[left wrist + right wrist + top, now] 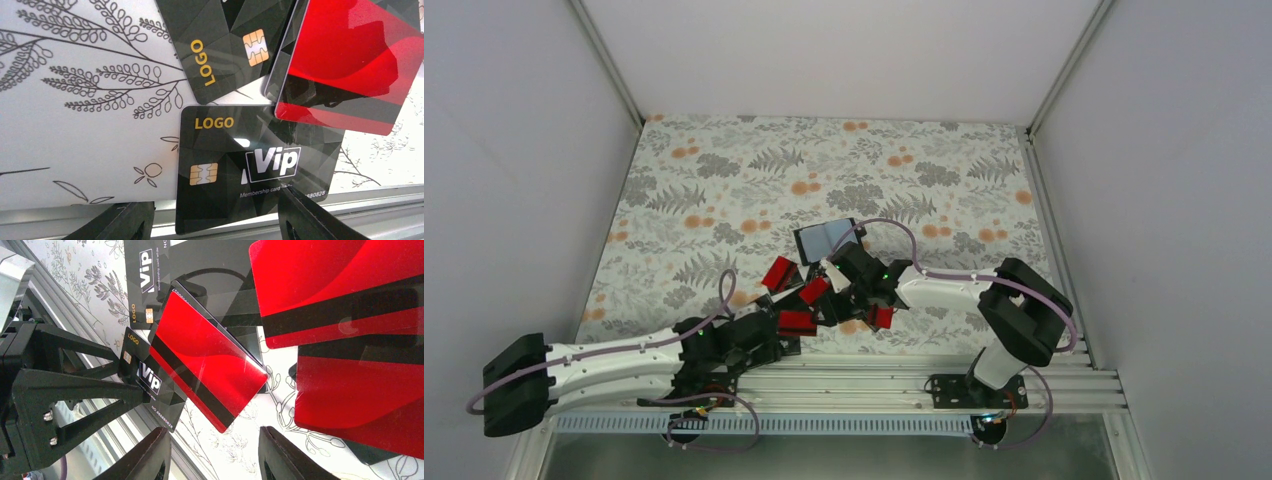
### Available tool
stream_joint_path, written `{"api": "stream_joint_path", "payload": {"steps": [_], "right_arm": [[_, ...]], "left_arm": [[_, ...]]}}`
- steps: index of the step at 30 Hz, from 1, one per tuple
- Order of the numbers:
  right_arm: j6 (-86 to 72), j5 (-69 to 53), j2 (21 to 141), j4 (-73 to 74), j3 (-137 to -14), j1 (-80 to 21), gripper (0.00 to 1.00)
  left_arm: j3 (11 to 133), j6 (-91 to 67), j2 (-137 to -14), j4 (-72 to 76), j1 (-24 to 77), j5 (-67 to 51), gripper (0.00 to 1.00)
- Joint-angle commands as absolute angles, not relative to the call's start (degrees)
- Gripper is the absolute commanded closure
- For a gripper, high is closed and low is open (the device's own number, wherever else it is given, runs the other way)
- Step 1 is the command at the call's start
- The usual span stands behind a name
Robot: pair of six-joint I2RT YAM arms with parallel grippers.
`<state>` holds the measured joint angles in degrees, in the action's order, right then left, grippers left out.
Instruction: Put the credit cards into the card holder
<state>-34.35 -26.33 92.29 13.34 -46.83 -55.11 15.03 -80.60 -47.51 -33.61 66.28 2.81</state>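
The card holder (pixel 824 239) lies open on the patterned cloth and shows its light blue-grey inside. Red and black credit cards (pixel 814 291) are scattered just in front of it. My left gripper (pixel 215 221) is open at the table's near edge. A black "Vip" card (pixel 250 165) lies between its fingers, overhanging the rail, and the right fingertip (pixel 300 210) overlaps the card's corner. My right gripper (pixel 217 455) is open and empty, low over bare cloth beside a red card (pixel 205 360). The left gripper also shows in the right wrist view (pixel 131 376).
More red cards (pixel 345 290) and black cards (pixel 225 40) lie overlapping around both grippers. The metal rail (pixel 874 375) runs along the near table edge. White walls enclose the cloth-covered table (pixel 724 170) on three sides.
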Motion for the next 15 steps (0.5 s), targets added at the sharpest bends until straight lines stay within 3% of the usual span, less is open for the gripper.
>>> {"api": "stream_joint_path", "payload": {"steps": [1, 10, 15], "right_arm": [[-33.7, -25.2, 91.0, 14.2, -46.1, -55.7, 0.54], [-33.9, -24.8, 90.5, 14.5, -46.0, -55.8, 0.55], [-33.9, -24.9, 90.7, 14.6, -46.1, -55.8, 0.55]], "left_arm": [[10.3, -80.8, -47.9, -25.2, 65.2, 1.7, 0.41], [11.3, -78.6, -49.9, -24.4, 64.1, 2.2, 0.63], [12.7, -77.6, -51.3, -24.7, 64.1, 2.8, 0.71]]}}
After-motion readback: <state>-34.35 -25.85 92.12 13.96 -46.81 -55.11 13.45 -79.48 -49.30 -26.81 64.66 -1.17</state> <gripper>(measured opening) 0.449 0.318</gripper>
